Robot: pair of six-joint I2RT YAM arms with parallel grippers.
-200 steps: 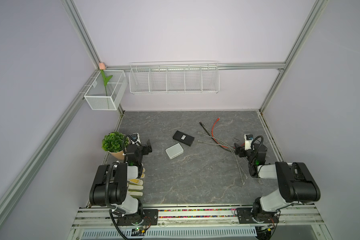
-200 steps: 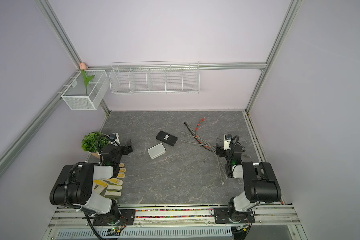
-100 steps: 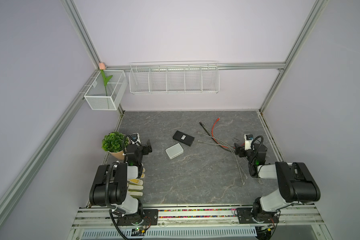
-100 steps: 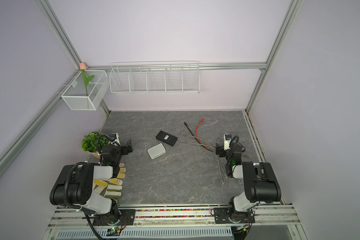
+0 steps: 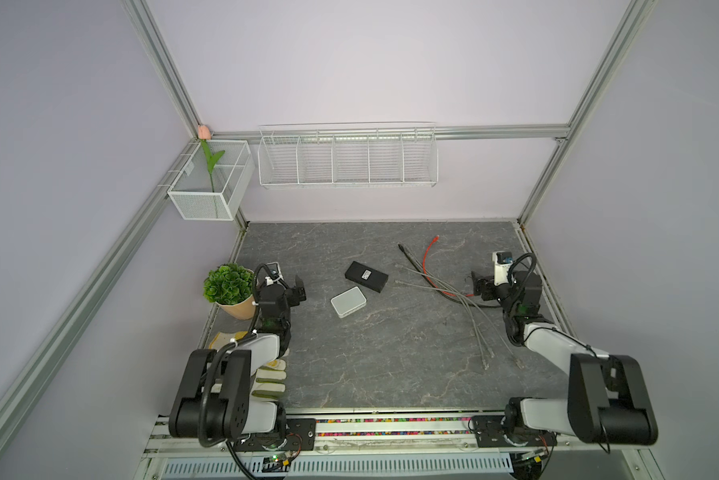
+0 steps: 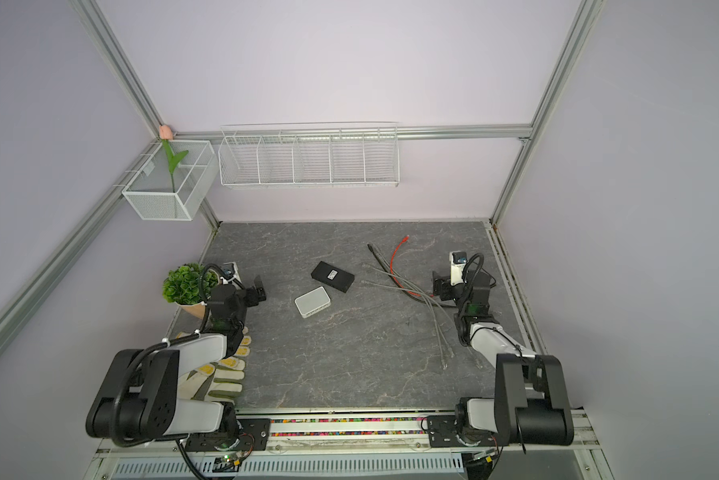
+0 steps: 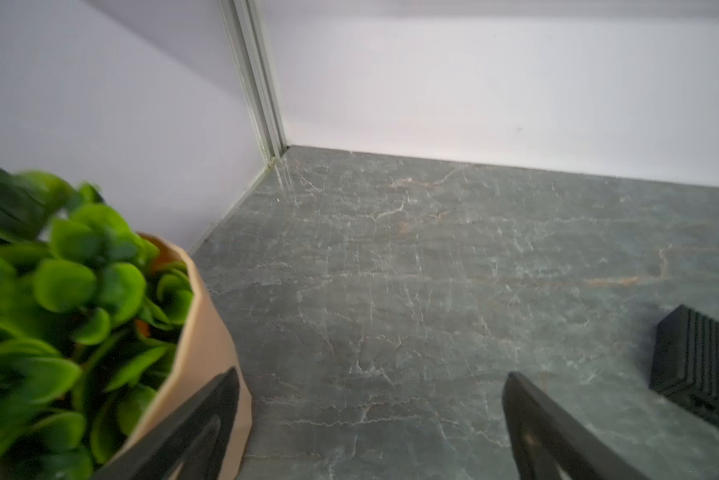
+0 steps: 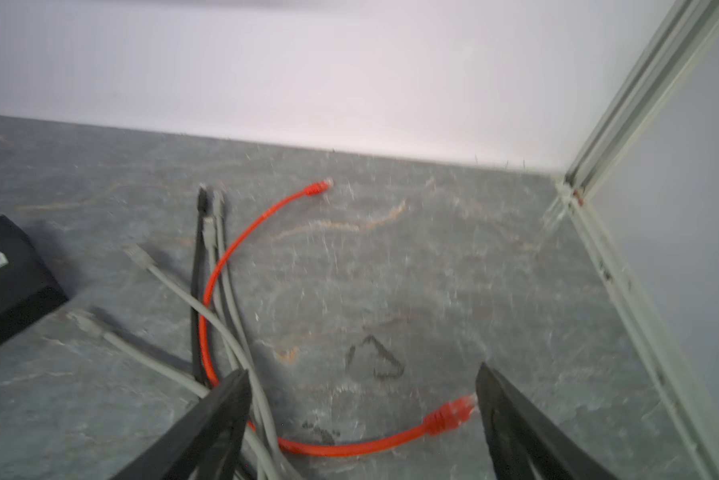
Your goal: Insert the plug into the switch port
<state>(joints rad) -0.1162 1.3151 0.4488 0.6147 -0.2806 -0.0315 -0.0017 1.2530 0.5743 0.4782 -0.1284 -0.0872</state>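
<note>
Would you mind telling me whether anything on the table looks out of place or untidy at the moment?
A work glove lies partly under the left arm at the front edge, unrelated to plugging. The cables are crossed in a loose heap, and dark scribbles mark the table.

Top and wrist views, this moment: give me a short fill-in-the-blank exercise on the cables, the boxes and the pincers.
The left pincer and the right pincer both stand ____.
The one brightly coloured cable is ____.
The box lying just nearer the robot than the black box is coloured ____.
The potted plant stands on the robot's ____ side.
Missing words: open; red; white; left.
</note>
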